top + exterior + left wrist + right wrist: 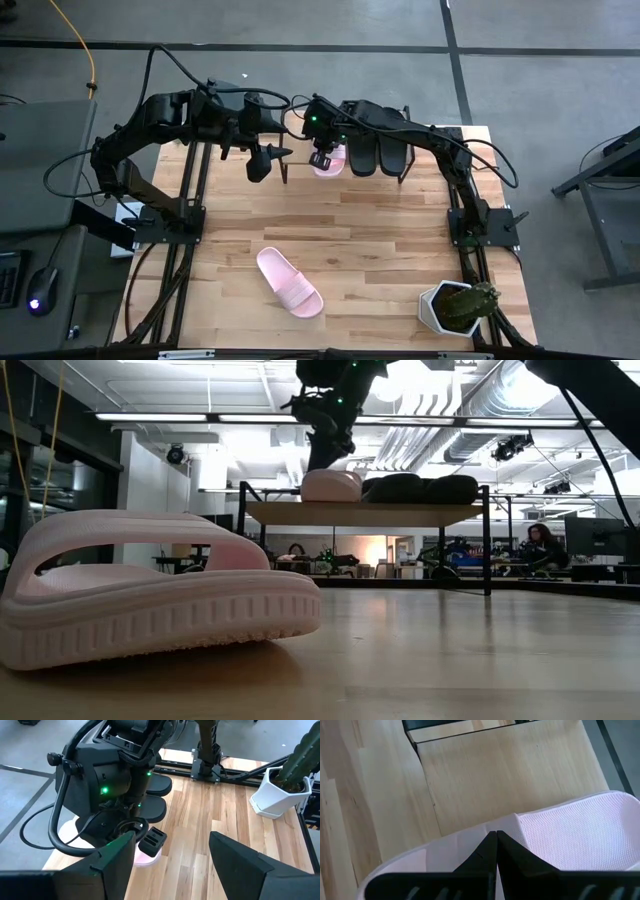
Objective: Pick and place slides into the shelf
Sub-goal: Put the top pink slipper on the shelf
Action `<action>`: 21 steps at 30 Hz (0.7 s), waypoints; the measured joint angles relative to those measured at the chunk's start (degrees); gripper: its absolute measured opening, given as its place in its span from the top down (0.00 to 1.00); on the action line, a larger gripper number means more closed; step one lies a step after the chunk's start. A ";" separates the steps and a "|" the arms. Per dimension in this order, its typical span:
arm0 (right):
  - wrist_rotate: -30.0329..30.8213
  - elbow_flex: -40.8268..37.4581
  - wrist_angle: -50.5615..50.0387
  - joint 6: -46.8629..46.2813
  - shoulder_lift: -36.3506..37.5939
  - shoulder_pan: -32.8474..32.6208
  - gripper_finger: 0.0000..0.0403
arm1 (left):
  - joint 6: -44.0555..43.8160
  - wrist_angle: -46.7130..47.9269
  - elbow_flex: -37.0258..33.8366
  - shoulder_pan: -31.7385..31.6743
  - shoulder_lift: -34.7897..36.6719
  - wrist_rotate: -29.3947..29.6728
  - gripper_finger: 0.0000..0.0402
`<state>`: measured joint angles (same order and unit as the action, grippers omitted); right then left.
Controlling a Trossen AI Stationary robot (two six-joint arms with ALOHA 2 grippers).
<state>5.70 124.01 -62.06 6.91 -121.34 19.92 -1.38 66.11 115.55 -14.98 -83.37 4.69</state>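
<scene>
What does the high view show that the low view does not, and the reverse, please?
Only the high view shows the potted cactus at the table's corner and the left gripper beside the shelf. Only the low view shows a person in the room behind. Both show the pink slide on the table, the right gripper over the shelved pink slide, and the black slides.

High: straight down over whole bench [400, 230]. Low: bench-top level, close behind near pink slide [150, 595], facing shelf [365, 512] and room. Left wrist: looks across at right arm. Right wrist: tight on shelf top, pink slide [570, 835]. Shelf shared by all.
</scene>
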 joint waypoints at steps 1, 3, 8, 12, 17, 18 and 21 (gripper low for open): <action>0.11 0.00 -0.11 0.03 -0.02 0.00 1.00 | 0.01 0.02 0.00 0.00 0.00 0.00 0.39; 0.72 -0.02 -0.43 0.03 -0.04 0.00 1.00 | 0.01 0.02 0.00 0.02 0.00 0.00 0.39; 3.34 1.89 -4.06 -0.45 -0.19 0.00 1.00 | 0.00 0.02 0.00 0.02 0.00 0.00 0.39; 5.04 5.37 -8.00 -0.80 -0.46 0.07 1.00 | -0.01 0.07 0.00 0.00 0.00 0.00 0.39; 6.77 7.67 -12.36 -1.98 -0.46 -0.02 1.00 | 0.01 0.09 0.00 0.00 0.00 0.00 0.39; 6.61 7.67 -12.29 -1.97 -0.46 0.02 1.00 | 0.00 0.08 0.00 0.00 0.00 0.00 0.39; 5.69 7.72 -12.11 -1.99 -0.46 0.04 1.00 | 0.01 0.09 0.00 0.02 0.00 0.00 0.39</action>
<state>11.38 131.72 -74.17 4.92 -121.80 19.97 -1.37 66.19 115.55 -14.96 -83.37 4.69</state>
